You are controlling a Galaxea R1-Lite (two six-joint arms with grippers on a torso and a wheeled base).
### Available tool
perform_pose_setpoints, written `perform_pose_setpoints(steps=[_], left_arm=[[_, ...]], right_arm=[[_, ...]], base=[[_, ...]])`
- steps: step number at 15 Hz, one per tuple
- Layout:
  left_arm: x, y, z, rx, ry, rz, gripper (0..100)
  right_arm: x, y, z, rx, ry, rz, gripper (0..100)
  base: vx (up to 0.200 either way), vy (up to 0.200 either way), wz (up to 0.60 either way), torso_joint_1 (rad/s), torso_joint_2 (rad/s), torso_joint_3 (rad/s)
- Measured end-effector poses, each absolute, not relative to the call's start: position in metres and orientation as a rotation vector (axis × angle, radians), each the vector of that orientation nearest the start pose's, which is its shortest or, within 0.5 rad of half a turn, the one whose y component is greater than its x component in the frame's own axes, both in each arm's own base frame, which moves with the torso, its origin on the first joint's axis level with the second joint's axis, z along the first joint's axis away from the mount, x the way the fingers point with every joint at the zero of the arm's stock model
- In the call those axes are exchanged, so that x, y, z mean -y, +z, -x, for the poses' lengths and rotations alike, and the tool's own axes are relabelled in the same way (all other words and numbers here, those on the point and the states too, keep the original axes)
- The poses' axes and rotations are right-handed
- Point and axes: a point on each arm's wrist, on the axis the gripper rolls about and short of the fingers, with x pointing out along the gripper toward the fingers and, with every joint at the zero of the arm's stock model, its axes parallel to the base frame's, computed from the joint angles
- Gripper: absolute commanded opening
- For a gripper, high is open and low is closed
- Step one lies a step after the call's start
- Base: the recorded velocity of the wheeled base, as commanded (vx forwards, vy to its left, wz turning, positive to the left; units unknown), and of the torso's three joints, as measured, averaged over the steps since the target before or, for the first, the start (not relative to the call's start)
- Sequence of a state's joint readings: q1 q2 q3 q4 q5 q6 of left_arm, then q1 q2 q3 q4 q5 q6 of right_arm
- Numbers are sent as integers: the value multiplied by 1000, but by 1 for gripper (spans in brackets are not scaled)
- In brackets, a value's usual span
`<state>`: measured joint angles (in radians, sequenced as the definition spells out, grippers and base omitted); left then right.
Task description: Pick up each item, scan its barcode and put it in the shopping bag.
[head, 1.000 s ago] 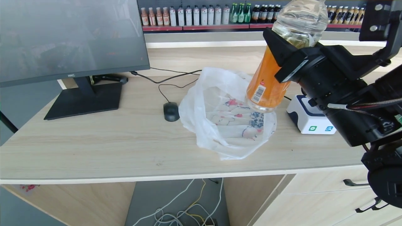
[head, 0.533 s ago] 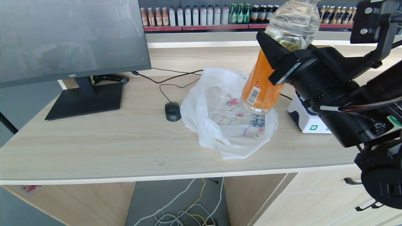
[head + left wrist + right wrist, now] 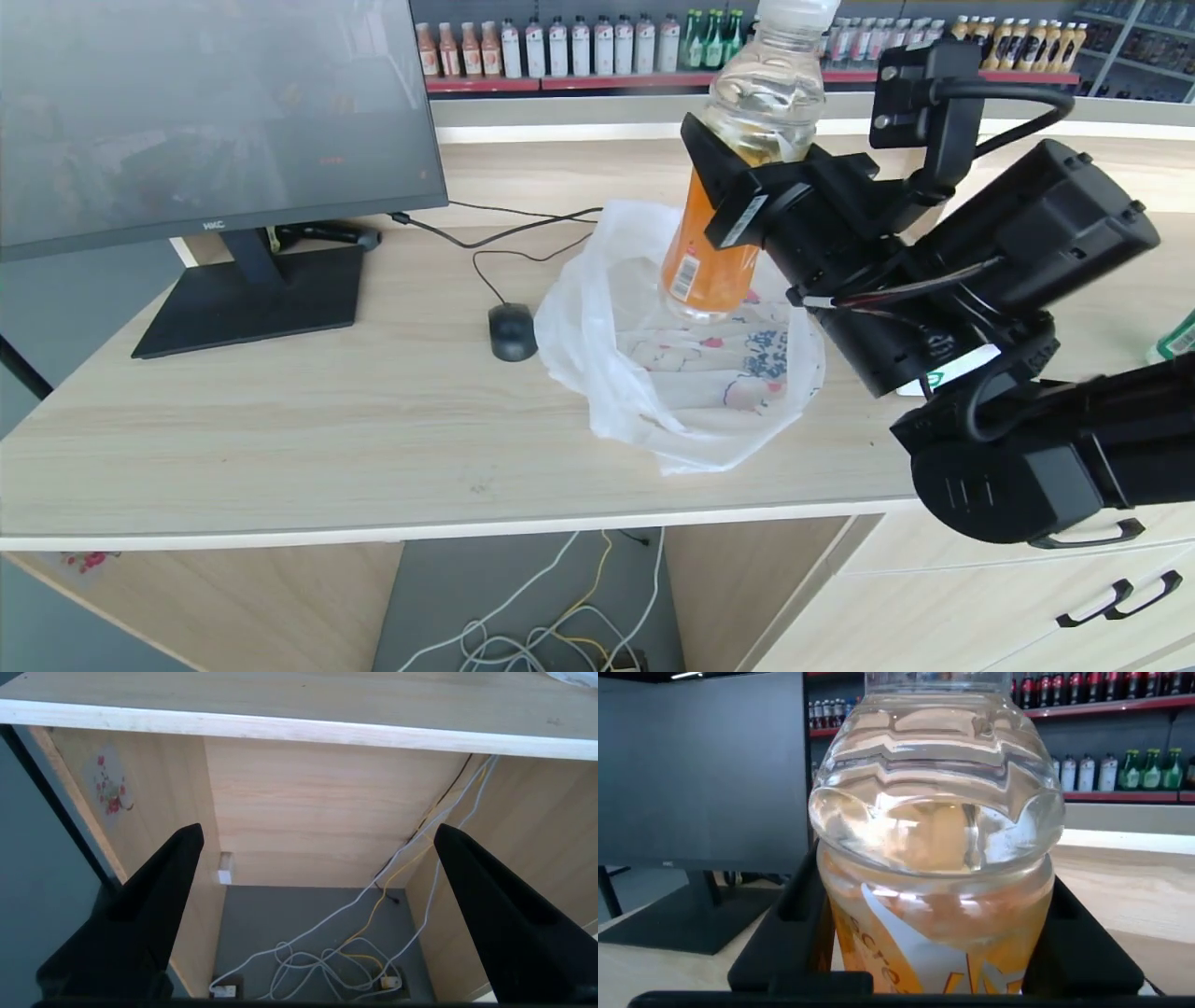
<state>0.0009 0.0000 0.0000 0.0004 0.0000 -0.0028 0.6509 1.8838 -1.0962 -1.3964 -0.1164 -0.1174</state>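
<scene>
My right gripper is shut on an orange-labelled drink bottle with a clear upper half and a barcode low on its side. It holds the bottle nearly upright over the open mouth of the white plastic shopping bag, which lies on the wooden counter. In the right wrist view the bottle stands close between the black fingers. A white scanner box peeks out from behind the right arm. My left gripper hangs open in front of the counter edge, holding nothing.
A monitor on a black stand occupies the counter's left, with a black mouse and its cable beside the bag. Shelves of bottles line the back. Loose cables lie on the floor under the counter. Drawers sit at lower right.
My right arm has carried the bottle leftward, from beside the scanner box to above the bag's opening. The bag and mouse have stayed put.
</scene>
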Motion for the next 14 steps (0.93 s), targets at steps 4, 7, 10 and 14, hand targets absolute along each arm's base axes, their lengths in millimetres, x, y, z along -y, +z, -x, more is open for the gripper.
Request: perform_pose_setpoints(steps=[4,7,10,14], left_arm=[[0,75,23,0,1,3,100],[0,75,23,0,1,3,100],[0,75,23,0,1,2,100],[0,75,23,0,1,2,100]], right_arm=[[-225,257,-306,577,470,-107,0],[-229,244,-320,556,462,-96,0],[-237,233,-331,546,466,-92,0],[-244,220,-343,532,465,-86,0]], base=[[0,0,0,0,0,0],[0,0,0,0,0,0],[0,0,0,0,0,0],[0,0,0,0,0,0]])
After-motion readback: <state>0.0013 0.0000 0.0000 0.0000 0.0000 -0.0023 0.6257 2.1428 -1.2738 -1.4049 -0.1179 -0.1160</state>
